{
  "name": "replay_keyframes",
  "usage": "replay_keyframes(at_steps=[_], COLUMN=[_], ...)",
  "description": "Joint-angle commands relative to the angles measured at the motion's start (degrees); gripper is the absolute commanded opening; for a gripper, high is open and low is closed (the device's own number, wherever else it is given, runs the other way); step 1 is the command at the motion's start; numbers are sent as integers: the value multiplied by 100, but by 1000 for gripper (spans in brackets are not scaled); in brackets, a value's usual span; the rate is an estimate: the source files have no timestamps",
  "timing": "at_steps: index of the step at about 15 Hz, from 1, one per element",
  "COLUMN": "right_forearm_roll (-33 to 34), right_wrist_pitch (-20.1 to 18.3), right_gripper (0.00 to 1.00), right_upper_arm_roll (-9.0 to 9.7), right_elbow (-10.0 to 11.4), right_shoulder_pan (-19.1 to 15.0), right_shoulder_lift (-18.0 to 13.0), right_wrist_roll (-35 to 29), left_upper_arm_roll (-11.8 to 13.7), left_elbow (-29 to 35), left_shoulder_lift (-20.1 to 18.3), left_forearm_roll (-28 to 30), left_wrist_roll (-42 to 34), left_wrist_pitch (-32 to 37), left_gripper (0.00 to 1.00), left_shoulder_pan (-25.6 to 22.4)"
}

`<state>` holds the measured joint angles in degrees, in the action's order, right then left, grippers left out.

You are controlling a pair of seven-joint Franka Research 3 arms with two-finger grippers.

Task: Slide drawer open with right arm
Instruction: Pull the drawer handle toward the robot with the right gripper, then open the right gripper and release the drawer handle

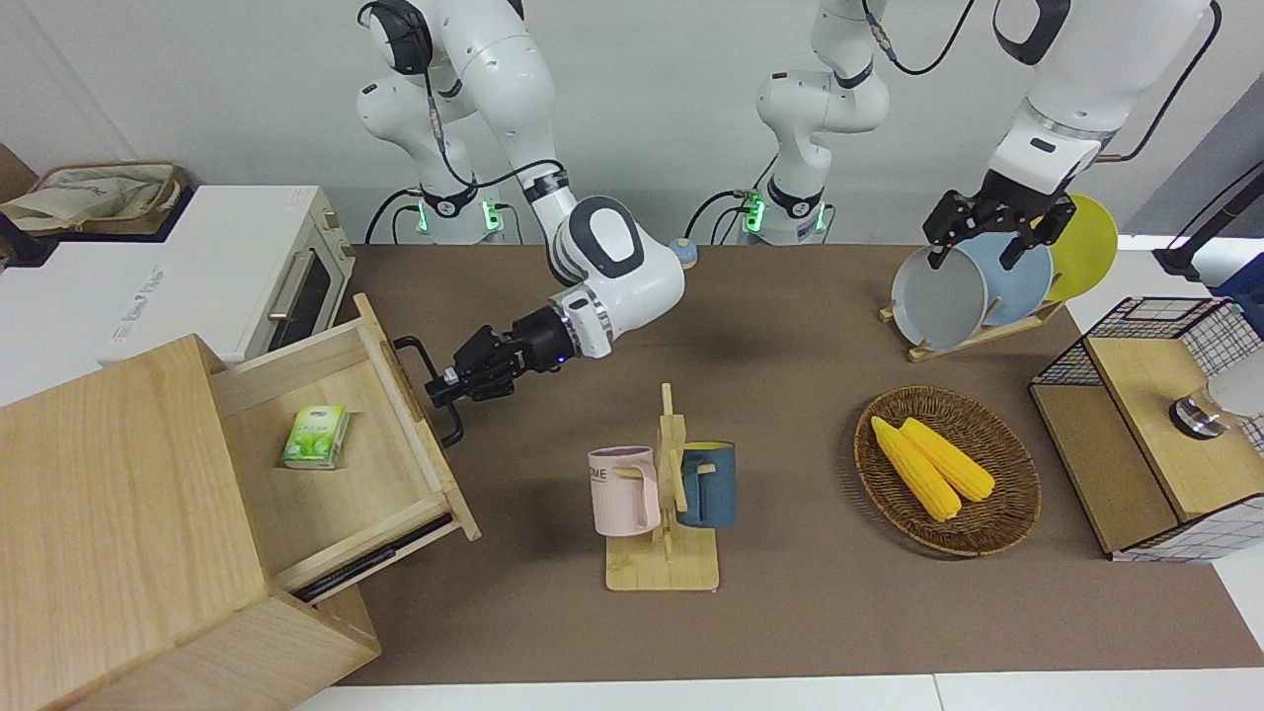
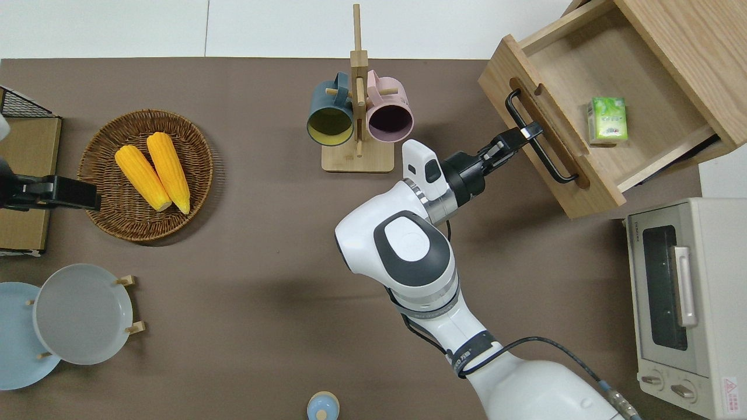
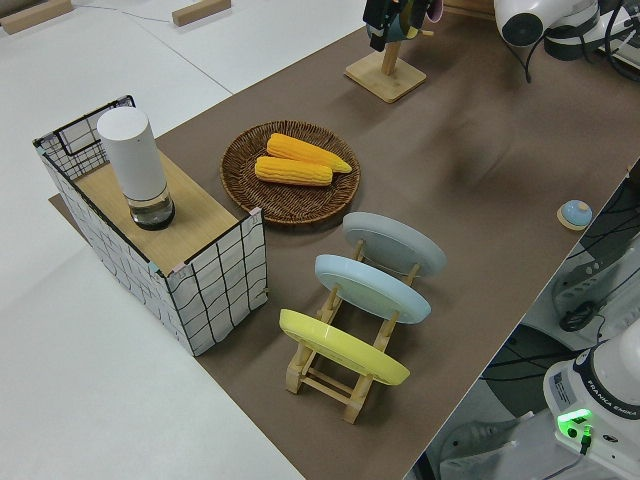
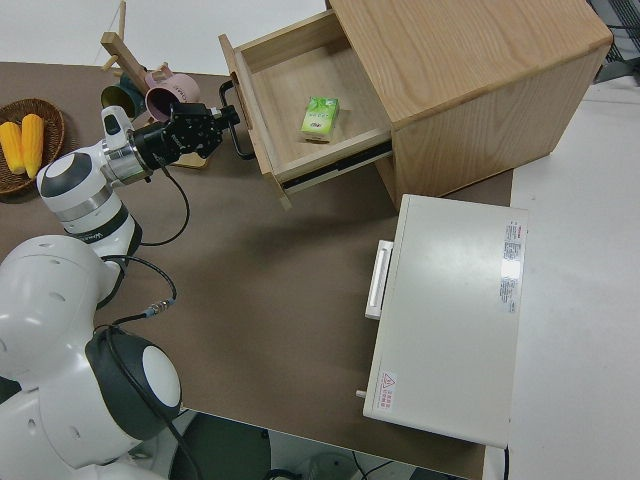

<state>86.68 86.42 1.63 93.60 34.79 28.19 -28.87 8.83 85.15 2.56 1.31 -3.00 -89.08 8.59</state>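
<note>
Pull step still under way: right gripper (image 2: 528,132) clamped on handle (image 2: 540,140); drawer (image 2: 607,111) well out. Next: release, withdraw. Left arm parked.

The brown table (image 2: 262,245) carries a mug stand (image 2: 357,157) at twelve o'clock and a corn basket (image 2: 99,216) at ten. A plate rack (image 2: 131,303) sits at eight, the wooden box (image 2: 683,41) at two, the toaster oven (image 2: 700,303) at four.

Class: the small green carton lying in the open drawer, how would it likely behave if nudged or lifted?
The green carton lies flat, so it would probably slide rather than roll. It looks small and boxy, likely light. It sits loose on the drawer floor, so pulls may shift it.
</note>
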Motion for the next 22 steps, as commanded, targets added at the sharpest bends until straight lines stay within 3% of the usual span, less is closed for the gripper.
replay_keyframes(at_steps=[1, 9, 13, 20, 21, 22], right_forearm_roll=[-230, -284, -284, -275, -275, -266], right_wrist_pitch=[15, -257, -389, -425, -424, -416], right_gripper=[0, 0, 0, 0, 18, 112], right_upper_arm_roll=[40, 40, 40, 40, 40, 40], right_elbow=[-254, -316, -447, -474, -474, -474], right_shoulder_pan=[238, 520, 643, 661, 661, 652], right_shoulder_lift=[125, 196, 265, 310, 310, 310], right_wrist_roll=[206, 215, 224, 224, 224, 224], left_upper_arm_roll=[93, 93, 93, 93, 93, 93], left_elbow=[-112, -112, -112, -112, -112, -112], left_shoulder_lift=[69, 69, 69, 69, 69, 69], left_forearm_roll=[-87, -78, -78, -78, -78, -87], left_wrist_roll=[-34, -34, -34, -34, -34, -34], left_wrist_pitch=[-4, -4, -4, -4, -4, -4], left_gripper=[998, 998, 995, 998, 995, 998], left_shoulder_pan=[99, 99, 99, 99, 99, 99])
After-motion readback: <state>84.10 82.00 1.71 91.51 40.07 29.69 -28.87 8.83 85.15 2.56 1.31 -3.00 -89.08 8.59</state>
